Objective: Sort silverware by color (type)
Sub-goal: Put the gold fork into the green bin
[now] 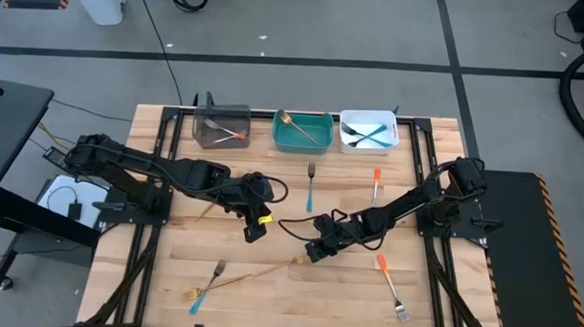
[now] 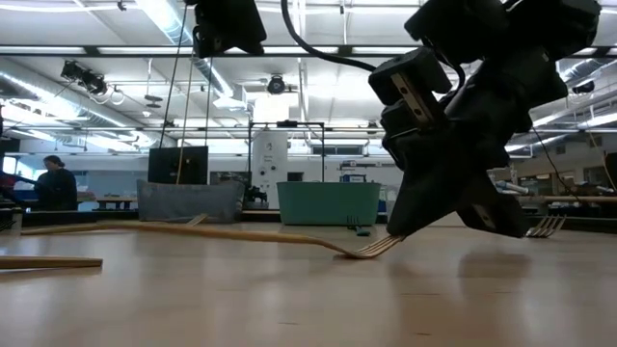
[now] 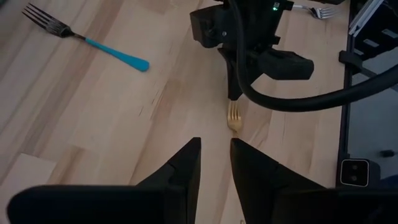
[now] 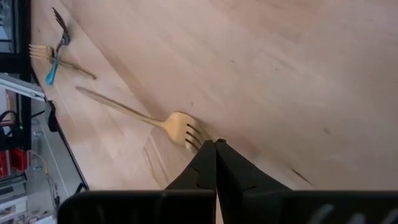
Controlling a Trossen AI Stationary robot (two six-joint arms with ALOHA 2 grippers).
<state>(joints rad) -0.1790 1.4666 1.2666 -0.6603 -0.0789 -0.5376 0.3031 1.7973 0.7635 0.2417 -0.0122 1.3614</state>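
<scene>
— Where is your right pincer?

— My right gripper [image 4: 214,144] is down at the wood near the middle of the table [image 1: 265,302], fingers pressed together right at the tines of a gold fork [image 4: 180,127]. I cannot tell whether a tine is caught between them; the tips meet just at the fork's head.

— How does that fork lie?

— Flat on the table, its thin handle running away from my fingers toward the near left part of the table. At its far end lie another gold fork [image 1: 211,275] and a blue-handled utensil [image 1: 197,299], crossed over each other.

— And your left one?

— My left gripper [image 1: 256,225] hangs well above the table beside the right one, its fingers [image 3: 186,165] spread a little, pinching nothing.

— The rest of the silverware?

— A blue-handled fork [image 1: 311,188] and an orange-handled piece [image 1: 376,183] lie on the wood just before the bins. An orange-handled fork [image 1: 390,283] lies near the right front. The grey bin [image 1: 221,126] holds a dark utensil with an orange one, the teal bin [image 1: 303,131] a gold piece, the white bin [image 1: 368,131] blue-handled ones.
</scene>
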